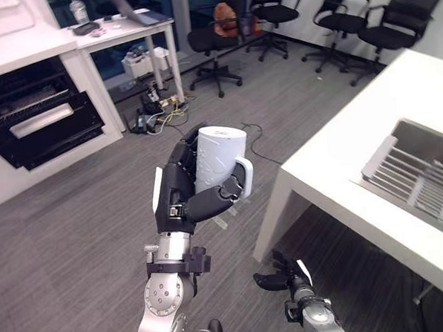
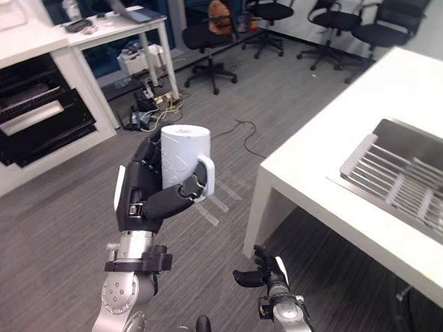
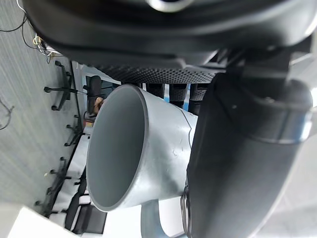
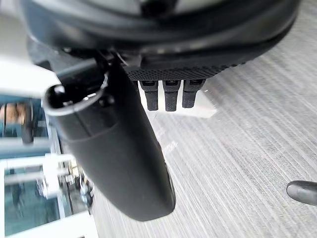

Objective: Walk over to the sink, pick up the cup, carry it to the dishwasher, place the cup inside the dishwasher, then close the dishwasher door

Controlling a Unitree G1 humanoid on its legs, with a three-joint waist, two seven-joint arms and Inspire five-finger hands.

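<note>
Grey carpet (image 1: 76, 218) | white cup (image 1: 219, 155) upside down | left hand (image 1: 180, 190) wraps it | right hand (image 1: 283, 280) relaxed

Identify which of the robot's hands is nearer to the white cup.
Left. The left hand is curled round the white cup, holding it upside down above the floor; the right hand hangs lower, apart from the cup, near the white counter.

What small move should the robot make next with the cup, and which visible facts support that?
Probably a turn and step toward the dishwasher, cup kept upside down. The left hand is curled round the white cup above the carpet; the sink lies to the right, while the dishwasher, dark rack exposed, stands across the carpet at far left. The right hand hangs low.
</note>
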